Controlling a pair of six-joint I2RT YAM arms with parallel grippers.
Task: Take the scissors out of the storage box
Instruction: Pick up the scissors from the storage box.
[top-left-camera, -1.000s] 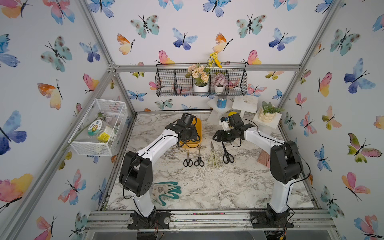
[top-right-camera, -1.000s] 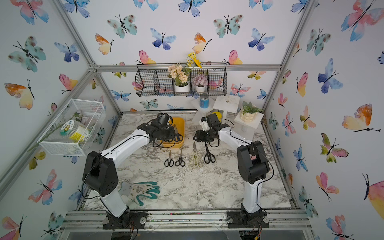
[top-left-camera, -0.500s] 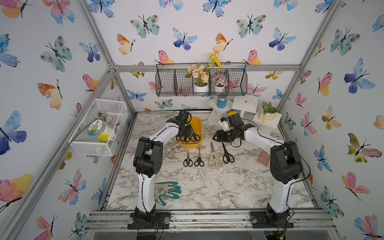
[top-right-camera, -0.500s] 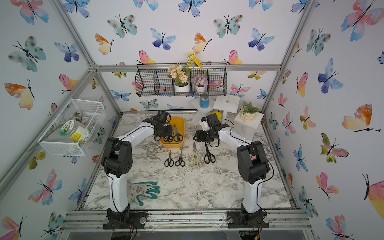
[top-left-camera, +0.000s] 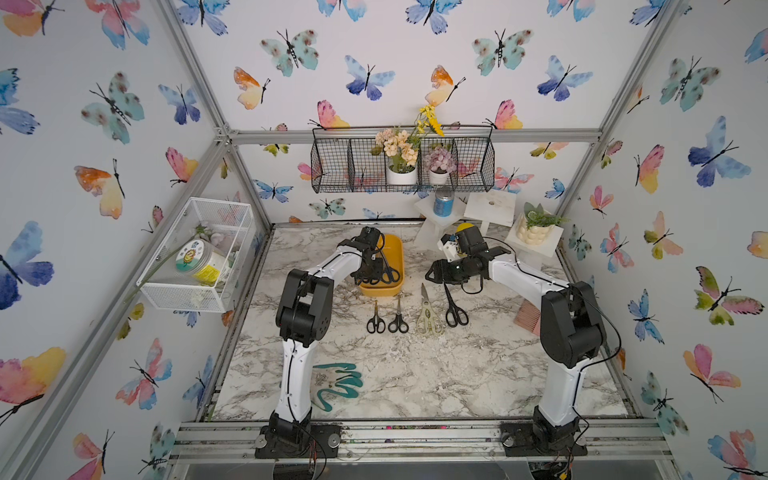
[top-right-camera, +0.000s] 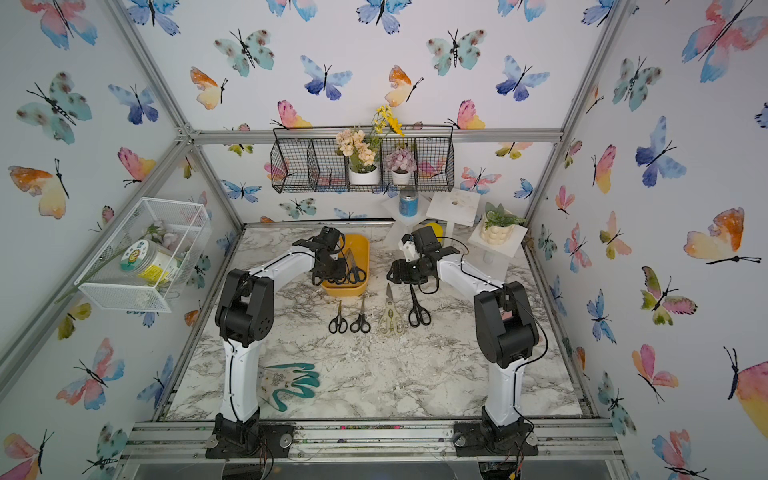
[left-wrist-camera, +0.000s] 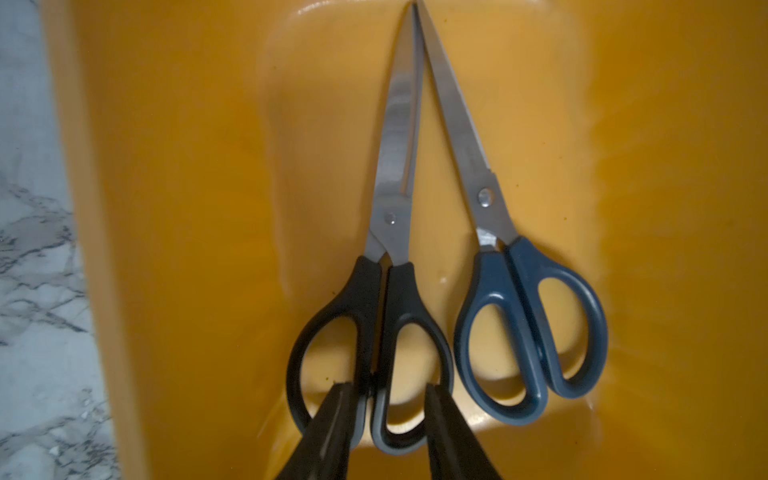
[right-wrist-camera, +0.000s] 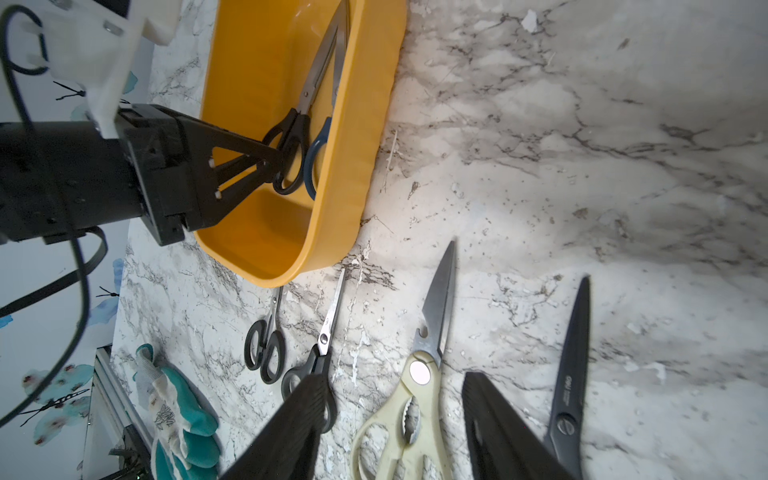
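Butterfly wallpaper closes in a marble tabletop (top-left-camera: 415, 374). In both top views the yellow-orange storage box (top-left-camera: 397, 253) sits toward the back. The left gripper (top-left-camera: 376, 276) dips into it, and the right gripper (top-left-camera: 432, 276) hovers just beside it over the marble.

In the left wrist view, two pairs lie flat on the box floor, side by side with their tips together. They are the black-handled scissors (left-wrist-camera: 392, 216) and the blue-handled scissors (left-wrist-camera: 484, 199). The left gripper's fingers (left-wrist-camera: 328, 432) stand apart at the black handles, around one loop, with no squeeze visible. These look light and rigid. The slick steel blades hug the floor, so the raised plastic loop, or the neck by the pivot, is probably the surest hold. A one-sided pinch may let the pair swing.

In the right wrist view, the right gripper's fingers (right-wrist-camera: 291, 428) are spread wide and hold nothing above the cream kitchen shears (right-wrist-camera: 415, 395). Four pairs lie out on the marble: a stubby black pair (right-wrist-camera: 266, 349), a slimmer black pair (right-wrist-camera: 326, 332), the shears and an all-black pair (right-wrist-camera: 575, 353). With the two in the box, that makes six scissors and one box.
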